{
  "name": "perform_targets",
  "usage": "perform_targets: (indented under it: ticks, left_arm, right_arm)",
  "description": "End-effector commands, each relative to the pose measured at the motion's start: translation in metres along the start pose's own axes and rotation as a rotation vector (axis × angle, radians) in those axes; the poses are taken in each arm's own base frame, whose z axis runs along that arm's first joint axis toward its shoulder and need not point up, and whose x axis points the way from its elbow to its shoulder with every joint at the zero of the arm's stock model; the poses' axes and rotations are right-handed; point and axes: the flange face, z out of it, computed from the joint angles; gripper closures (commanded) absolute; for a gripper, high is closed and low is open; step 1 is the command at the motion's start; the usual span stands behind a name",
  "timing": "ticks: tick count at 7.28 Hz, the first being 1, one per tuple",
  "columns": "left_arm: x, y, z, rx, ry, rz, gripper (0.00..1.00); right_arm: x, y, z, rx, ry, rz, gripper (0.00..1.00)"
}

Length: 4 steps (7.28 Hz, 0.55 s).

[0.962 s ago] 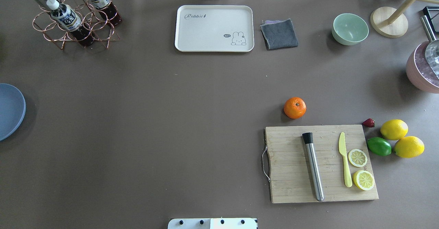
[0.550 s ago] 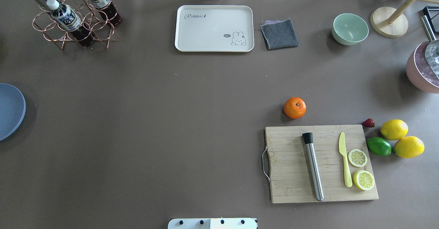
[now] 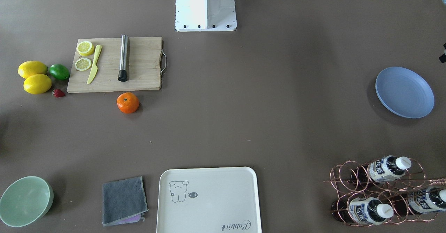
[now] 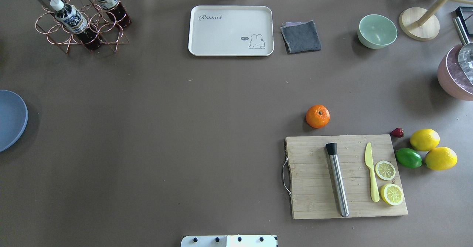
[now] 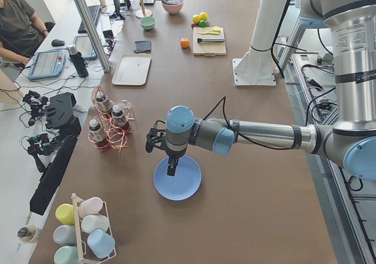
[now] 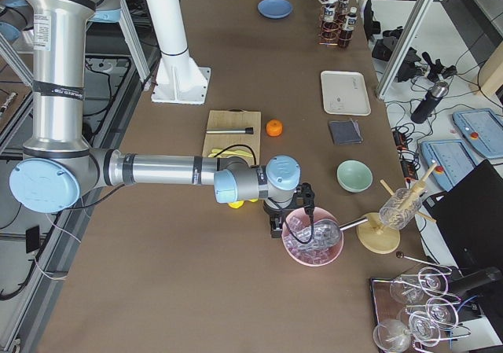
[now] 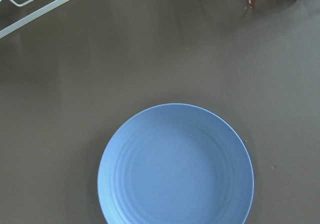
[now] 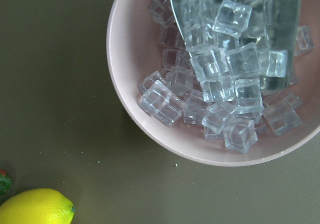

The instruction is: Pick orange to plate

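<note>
The orange [image 4: 317, 116] rests on the brown table just beyond the far edge of the wooden cutting board [image 4: 345, 176], with nothing touching it. The blue-lavender plate [image 4: 9, 119] lies at the table's left edge and fills the lower middle of the left wrist view [image 7: 175, 166], with nothing on it. Only the side views show the grippers. My left gripper [image 5: 171, 169] hangs above the plate [image 5: 179, 181]. My right gripper [image 6: 277, 227] hovers by the pink bowl, far from the orange [image 6: 273, 127]. Whether either is open or shut, I cannot tell.
A pink bowl of ice cubes [image 8: 150, 109] sits at the right edge. Two lemons [image 4: 425, 139], a lime [image 4: 408, 158] and a strawberry [image 4: 397, 132] lie beside the board. At the back stand a cream tray [image 4: 231, 30], grey cloth [image 4: 300, 36], mint bowl [image 4: 377, 31] and bottle rack [image 4: 79, 21].
</note>
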Motion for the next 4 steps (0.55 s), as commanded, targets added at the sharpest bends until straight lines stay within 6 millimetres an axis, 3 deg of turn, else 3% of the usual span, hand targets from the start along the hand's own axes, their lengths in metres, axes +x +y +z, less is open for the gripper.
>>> perform_targets:
  ticks: [1,4]
  left_arm:
    - [-0.0005,0.0005,0.0009,-0.002,0.001,-0.004,0.03]
    - [-0.0026,0.0011,0.0034,-0.007,-0.003,-0.001,0.03]
  right_arm:
    - [0.0037,0.0033,0.0034,-0.003,-0.002,0.005,0.0]
    - [0.0096,0.0099,0.0092,0.001,-0.003,-0.004,0.0]
